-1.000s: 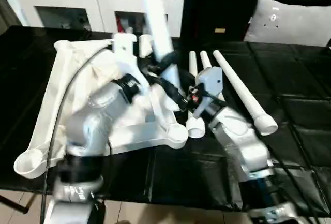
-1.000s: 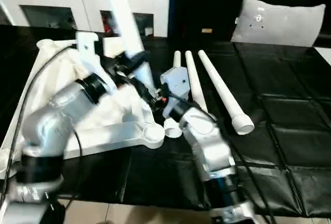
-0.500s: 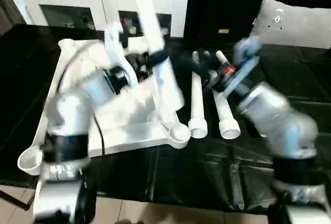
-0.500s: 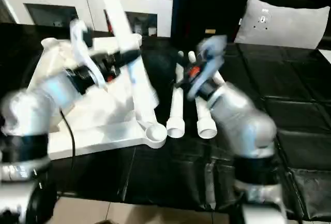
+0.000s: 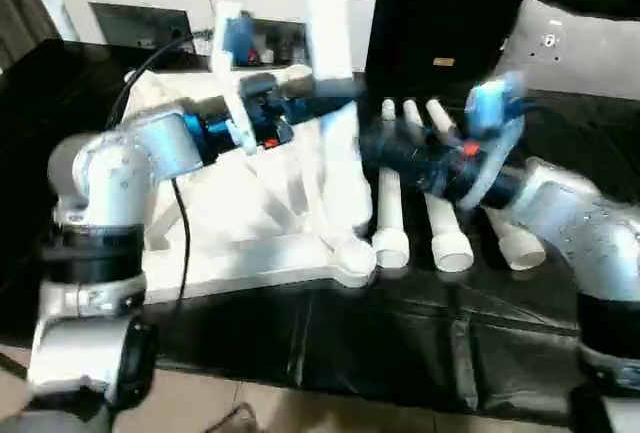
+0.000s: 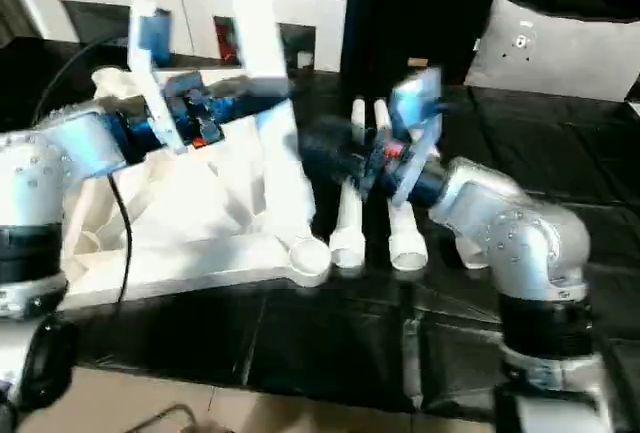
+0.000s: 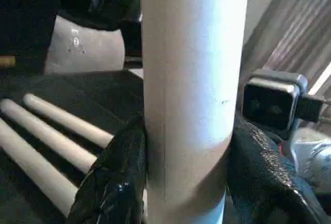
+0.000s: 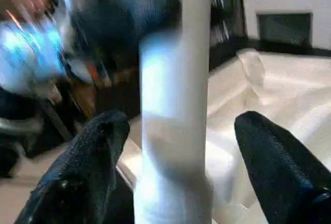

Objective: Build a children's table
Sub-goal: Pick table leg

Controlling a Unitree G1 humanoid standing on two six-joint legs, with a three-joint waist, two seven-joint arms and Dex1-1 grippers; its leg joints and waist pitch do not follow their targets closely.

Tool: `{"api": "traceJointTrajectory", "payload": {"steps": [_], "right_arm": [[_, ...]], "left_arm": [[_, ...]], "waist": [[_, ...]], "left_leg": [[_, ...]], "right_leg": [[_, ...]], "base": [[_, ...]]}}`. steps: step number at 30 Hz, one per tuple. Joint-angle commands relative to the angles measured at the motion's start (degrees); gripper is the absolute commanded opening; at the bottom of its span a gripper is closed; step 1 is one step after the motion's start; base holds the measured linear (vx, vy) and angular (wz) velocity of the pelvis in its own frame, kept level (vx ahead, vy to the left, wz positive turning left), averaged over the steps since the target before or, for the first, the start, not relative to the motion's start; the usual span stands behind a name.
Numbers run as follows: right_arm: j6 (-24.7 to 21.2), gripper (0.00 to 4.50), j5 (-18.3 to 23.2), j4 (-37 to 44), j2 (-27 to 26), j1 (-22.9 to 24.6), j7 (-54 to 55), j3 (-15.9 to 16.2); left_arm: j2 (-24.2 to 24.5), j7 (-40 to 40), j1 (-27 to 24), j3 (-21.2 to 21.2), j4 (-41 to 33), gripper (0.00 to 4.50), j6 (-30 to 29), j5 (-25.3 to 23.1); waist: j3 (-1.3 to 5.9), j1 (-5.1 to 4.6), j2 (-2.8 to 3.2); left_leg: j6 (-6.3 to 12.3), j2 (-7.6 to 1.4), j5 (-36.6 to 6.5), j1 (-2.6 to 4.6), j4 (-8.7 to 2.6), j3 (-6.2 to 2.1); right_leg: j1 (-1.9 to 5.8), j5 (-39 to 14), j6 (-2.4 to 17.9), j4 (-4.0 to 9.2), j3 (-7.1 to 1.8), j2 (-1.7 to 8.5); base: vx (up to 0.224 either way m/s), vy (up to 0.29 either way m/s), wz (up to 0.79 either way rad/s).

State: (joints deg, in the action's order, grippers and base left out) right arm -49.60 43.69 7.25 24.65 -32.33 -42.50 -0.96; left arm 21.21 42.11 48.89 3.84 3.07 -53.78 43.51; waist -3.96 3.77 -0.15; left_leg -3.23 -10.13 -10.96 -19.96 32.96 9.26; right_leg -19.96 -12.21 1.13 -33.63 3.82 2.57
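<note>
The white tabletop (image 5: 225, 238) lies underside up on the black table, rim and round corner sockets showing. One white leg (image 5: 325, 13) is held upright just above the near corner socket (image 5: 350, 256). My left gripper (image 7: 189, 151) is shut on this leg at mid-height, one black finger (image 7: 111, 182) on each side. My right gripper (image 5: 388, 148) reaches in from the right; it is open, and its fingers (image 8: 98, 151) stand apart on both sides of the same leg (image 8: 178, 79) without touching it. Three more legs (image 5: 390, 208) lie side by side right of the tabletop.
A grey-white pillow-like bag (image 5: 575, 48) sits at the back right. A white cabinet (image 5: 150, 8) stands behind the black table (image 5: 400, 333). The lying legs are just under my right forearm (image 5: 570, 223).
My right arm has swung left from over the lying legs until its open fingers straddle the upright leg. My left gripper keeps its hold on the leg, and the leg is now held straighter.
</note>
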Motion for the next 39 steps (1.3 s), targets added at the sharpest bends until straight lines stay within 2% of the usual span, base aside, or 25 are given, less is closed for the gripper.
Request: {"api": "traceJointTrajectory", "payload": {"steps": [1,2,3,4,5,6,7,8,9,10,11,12,14,16,18,20,28,29,39], "right_arm": [[-0.9,3.80,-2.6,-0.6,0.2,-0.8,1.4,2.0],[-1.3,3.80,-3.4,-1.3,-0.4,-1.3,2.4,2.6],[-1.4,3.80,-3.6,-1.5,-0.6,-1.5,2.7,2.8],[-1.4,3.80,-3.8,-1.7,-0.7,-1.7,2.7,2.9],[-1.6,3.80,-3.9,-2.0,-1.0,-1.8,2.8,3.3],[-1.6,3.80,-3.9,-2.0,-1.0,-1.8,2.8,3.3],[-1.4,3.80,-3.9,-1.9,-1.0,-1.6,2.0,4.0],[-1.4,3.80,-3.9,-1.9,-1.0,-1.6,2.0,4.0],[-0.6,3.80,-4.0,-1.8,-0.9,-1.5,1.2,4.6],[-0.6,3.80,-4.0,-1.8,-0.9,-1.5,1.2,4.6],[-0.1,3.80,-4.2,-1.8,-0.9,-1.5,0.8,4.7],[0.3,3.80,-4.4,-2.0,-1.3,-1.5,0.7,4.5],[0.2,3.80,-4.2,-2.0,-1.8,-1.4,0.8,4.0],[0.1,3.80,-4.0,-2.0,-2.1,-1.2,0.9,3.8],[0.0,3.80,-3.9,-2.0,-2.4,-0.9,1.1,3.7],[-0.1,3.80,-3.6,-2.0,-2.8,-0.4,1.3,3.6],[0.1,3.80,-3.6,-2.7,-3.7,0.2,1.3,3.0],[0.1,3.51,-3.8,-2.7,-3.8,0.3,1.3,3.1],[-0.2,2.79,-4.2,-2.7,-4.1,0.8,1.1,3.7]], "left_arm": [[0.8,2.4,0.4,-2.9,-1.3,1.86,1.9,-2.4],[1.2,3.3,0.5,-4.5,-1.8,1.86,2.5,-3.6],[1.3,3.5,0.6,-5.0,-1.9,1.86,2.6,-3.9],[1.4,3.7,0.7,-5.4,-1.9,1.86,2.9,-4.2],[1.4,4.0,0.8,-6.1,-2.0,1.86,3.3,-4.7],[1.4,4.0,0.8,-6.1,-2.0,1.86,3.3,-4.7],[1.7,4.8,0.7,-7.5,-2.4,1.86,4.5,-5.5],[1.7,4.8,0.7,-7.5,-2.4,1.86,4.5,-5.5],[1.7,5.3,0.8,-7.9,-2.3,1.86,5.0,-5.7],[1.7,5.3,0.8,-7.9,-2.3,1.86,5.0,-5.7],[1.6,5.6,0.9,-7.9,-2.2,1.86,5.3,-5.8],[1.3,5.7,0.8,-7.7,-2.0,1.86,6.0,-6.3],[1.1,5.8,0.6,-7.7,-1.7,1.86,6.5,-6.6],[1.1,6.0,0.5,-7.8,-1.5,1.86,6.8,-7.0],[1.0,6.1,0.4,-8.0,-1.4,1.86,7.0,-7.2],[0.9,6.5,0.4,-7.9,-1.5,1.86,7.0,-6.7],[0.8,8.4,0.1,-8.9,-2.7,1.86,6.8,-6.3],[1.0,9.2,-0.2,-9.3,-3.2,1.86,7.0,-6.5],[0.4,10.1,-0.3,-9.4,-4.2,1.86,6.3,-5.8]], "waist": [[4.54,0.55,-0.03],[4.94,0.33,-0.53],[5.14,0.30,-0.57],[5.61,0.32,-0.77],[5.72,0.43,-0.78],[5.87,0.57,-0.73],[5.72,0.59,-1.02],[5.47,0.87,-0.94],[5.18,1.06,-0.74],[5.01,1.08,-0.78],[4.81,1.25,-0.69],[4.70,1.31,-0.56],[4.39,1.34,-0.66],[4.24,1.41,-0.34],[4.26,1.37,-0.53],[4.18,1.33,-0.41],[4.35,1.37,-0.47],[4.35,1.38,-0.43],[4.56,1.43,-0.56]], "left_leg": [[1.10,-2.91,0.4,0.28,-2.69,-0.45],[1.51,-2.69,5.1,-0.44,-2.36,-0.65],[1.94,-2.58,6.4,-0.46,-2.05,-0.57],[3.09,-2.24,8.5,-0.71,-1.33,-0.38],[4.49,-2.10,10.0,-1.21,-1.05,-0.36],[5.08,-2.05,10.3,-1.23,-0.83,-0.28],[5.77,-2.04,9.7,-1.71,-0.71,-0.23],[5.68,-2.21,7.4,-1.75,-0.76,-0.15],[5.06,-2.39,4.4,-1.50,-0.92,-0.05],[4.60,-2.46,3.1,-1.52,-1.04,-0.06],[3.46,-2.66,1.0,-1.27,-1.22,-0.04],[2.89,-2.74,0.0,-1.11,-1.28,-0.02],[0.89,-2.80,-3.0,-0.95,-1.61,0.02],[-0.33,-2.85,-4.9,-0.69,-1.76,-0.04],[-0.91,-2.82,-5.9,-0.68,-1.87,-0.08],[-1.47,-2.80,-7.1,-0.65,-2.00,-0.12],[-1.57,-2.61,-7.3,-1.03,-2.03,-0.22],[-1.50,-2.59,-7.3,-1.03,-2.03,-0.22],[-0.77,-2.50,-5.5,-1.23,-1.83,-0.12]], "right_leg": [[2.20,-3.7,10.7,2.43,-3.43,5.65],[2.44,4.7,11.5,1.19,-3.39,5.15],[2.26,8.1,12.1,0.71,-3.39,5.06],[2.20,13.9,13.2,-0.09,-3.49,4.96],[2.15,18.0,14.3,-0.63,-3.40,4.96],[2.03,19.1,14.7,-0.73,-3.34,4.97],[1.96,19.4,15.1,-0.83,-3.33,4.99],[1.65,16.7,15.1,-0.66,-3.30,5.17],[1.36,11.9,14.9,-0.19,-3.29,5.22],[1.39,9.4,14.7,0.04,-3.32,5.29],[1.23,5.2,14.1,0.41,-3.33,5.35],[1.10,3.2,13.8,0.60,-3.36,5.35],[1.03,-3.3,12.3,1.25,-3.43,5.44],[0.73,-7.4,11.3,1.63,-3.41,5.47],[0.67,-9.5,10.4,1.88,-3.41,5.43],[0.42,-11.8,9.5,2.12,-3.33,5.42],[0.36,-12.2,8.7,2.19,-3.29,5.43],[0.31,-12.2,8.7,2.22,-3.28,5.41],[0.48,-9.0,9.6,1.90,-3.23,5.31]], "base": [[0.000,0.000,0.00],[0.000,0.000,0.00],[0.000,0.000,0.00],[0.000,0.000,0.00],[0.000,0.000,0.00],[0.000,0.000,0.00],[0.000,0.000,0.00],[0.000,0.000,0.00],[0.000,0.000,0.00],[0.000,0.000,0.00],[0.000,0.000,0.00],[0.000,0.000,0.00],[-0.062,-0.003,0.02],[-0.025,0.000,0.01],[0.000,0.000,0.00],[0.000,0.000,0.00],[0.000,0.000,0.00],[0.000,0.000,0.00],[0.000,0.000,0.00]]}}
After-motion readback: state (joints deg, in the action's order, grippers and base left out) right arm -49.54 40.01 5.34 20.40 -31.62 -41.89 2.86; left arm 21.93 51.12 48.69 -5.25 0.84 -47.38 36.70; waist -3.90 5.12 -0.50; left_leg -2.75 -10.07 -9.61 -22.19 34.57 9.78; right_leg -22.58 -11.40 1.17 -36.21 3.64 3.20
